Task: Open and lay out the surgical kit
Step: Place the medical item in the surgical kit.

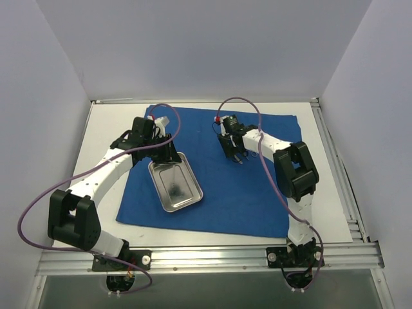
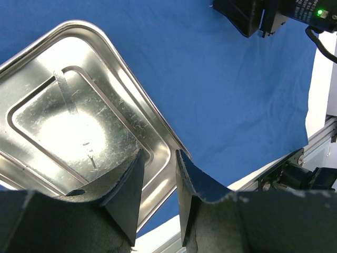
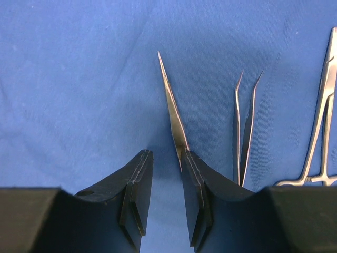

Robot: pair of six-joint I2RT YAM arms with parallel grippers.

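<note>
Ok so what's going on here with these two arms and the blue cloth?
The blue cloth is spread out flat. The left pincer straddles the rim of the steel tray, which sits on the cloth; whether it is pinching the rim is unclear. The right pincer is open, with a pointed instrument against one finger. Tweezers and a ring-handled clamp lie beside it.

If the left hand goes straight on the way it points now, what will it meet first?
Probably the steel tray: its rim shows between the open fingers of the left hand. Depth is unclear.
</note>
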